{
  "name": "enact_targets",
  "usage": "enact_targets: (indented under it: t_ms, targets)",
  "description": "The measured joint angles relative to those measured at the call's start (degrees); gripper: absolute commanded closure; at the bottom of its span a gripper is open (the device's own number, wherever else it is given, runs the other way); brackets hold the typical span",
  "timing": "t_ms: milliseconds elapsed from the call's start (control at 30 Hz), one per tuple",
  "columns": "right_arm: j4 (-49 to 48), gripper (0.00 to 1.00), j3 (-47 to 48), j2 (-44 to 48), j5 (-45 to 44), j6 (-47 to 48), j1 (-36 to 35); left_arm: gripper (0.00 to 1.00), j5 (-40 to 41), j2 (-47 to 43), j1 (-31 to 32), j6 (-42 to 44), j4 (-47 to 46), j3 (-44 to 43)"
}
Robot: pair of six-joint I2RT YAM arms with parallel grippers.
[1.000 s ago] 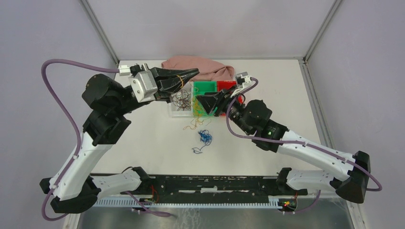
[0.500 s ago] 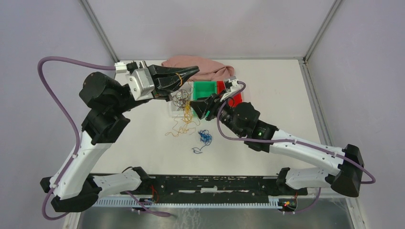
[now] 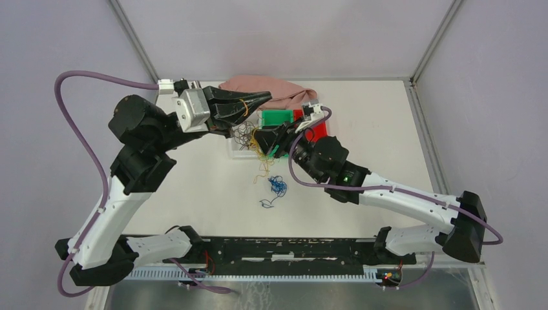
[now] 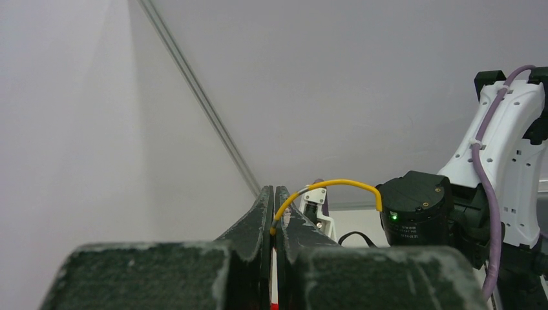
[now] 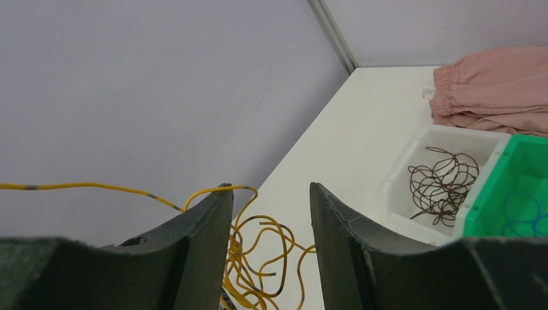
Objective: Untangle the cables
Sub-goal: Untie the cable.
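My left gripper [image 3: 263, 96] is raised at the back, beside the pink cloth, and is shut on a yellow cable [image 4: 331, 184] that arches out from between its fingers [image 4: 274, 191]. The same yellow cable runs over to my right gripper [image 3: 261, 137] and lies draped over the tip of one finger [image 5: 223, 189]. That gripper [image 5: 268, 187] is open. More yellow cables [image 3: 262, 163] hang in loops below it [image 5: 258, 255]. Blue cables [image 3: 278, 186] lie on the table. Dark brown cables [image 5: 443, 183] sit in a white bin [image 3: 236, 150].
A green bin [image 3: 279, 117] with a blue cable inside [image 5: 521, 208] stands beside the white bin [image 5: 420, 145]. A red bin [image 3: 318, 133] is to its right. The pink cloth [image 3: 270, 88] lies at the table's back edge [image 5: 497, 84].
My right gripper has moved left towards the left gripper and opened slightly. The yellow loops have swung about and now hang gathered beneath it. The left gripper has barely moved.
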State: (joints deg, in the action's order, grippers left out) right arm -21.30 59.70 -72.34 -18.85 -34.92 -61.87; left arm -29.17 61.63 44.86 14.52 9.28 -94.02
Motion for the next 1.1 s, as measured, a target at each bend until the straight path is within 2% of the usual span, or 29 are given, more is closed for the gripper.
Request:
enact_targets:
  t_ms: [267,467,867,1100]
  targets:
    - [-1.88,0.51,-0.44,-3.54,0.57,-2.36,-1.29,0.97,-0.02,0.76,0.0,-0.02,0.52,-0.76]
    - [-0.76,0.54,-5.44,-6.88,-1.86,-3.48,-1.4,0.97,-0.02,1.27,0.0,0.0,1.4,-2.19]
    - [-0.26,0.58,-12.94,-5.75,-7.56,-6.01,-1.4,0.97,0.0,1.77,0.0,0.04,4.44,-2.97]
    - [1.11,0.59,-18.47,-5.25,-10.78,-7.56,-1.4,0.97,0.04,2.91,0.0,1.42,4.42,-8.52]
